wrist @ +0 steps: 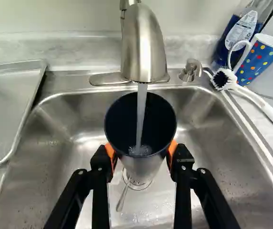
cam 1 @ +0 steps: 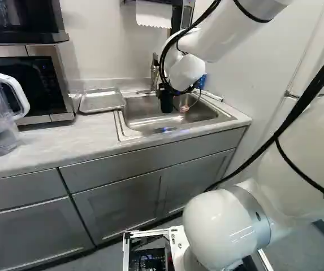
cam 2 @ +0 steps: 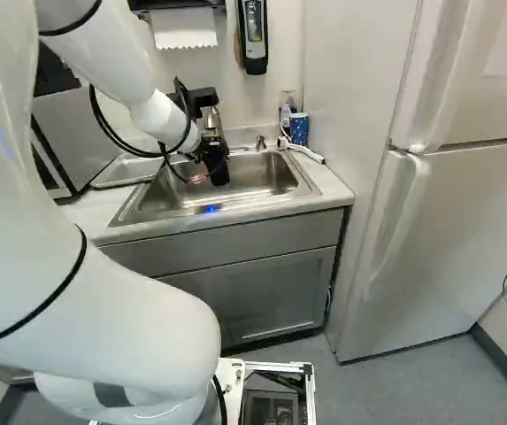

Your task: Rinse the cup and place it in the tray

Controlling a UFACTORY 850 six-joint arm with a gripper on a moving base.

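closest of all, the white arm (cam 2: 103, 310) fills the left of the right base view and reaches out over the sink (cam 2: 257, 177). its pincer (cam 2: 215, 159) comes down just left of the middle of that view, in the upper half. in the wrist view the pincer (wrist: 141, 151) is clamped on the cup (wrist: 142, 168), its fingers parted by the cup's width, an orange pad (wrist: 173, 149) pressed to either side. the cup, silvery outside and dark within, is held mouth up over the sink, and a stream of water (wrist: 141, 112) falls into it, frothing at the bottom. beneath it is the drain (wrist: 138, 185), with a thin stem (wrist: 122, 198), maybe a spoon handle, though the cup covers part of it. left of the middle in the left base view, the metal tray (cam 1: 102, 100) lies beside the sink, apart from the cup. past the cup stands the faucet (wrist: 143, 47); over by the sink's far corner are a white brush (wrist: 224, 78), a blue dotted mug (wrist: 260, 59) and a bottle (wrist: 238, 36).
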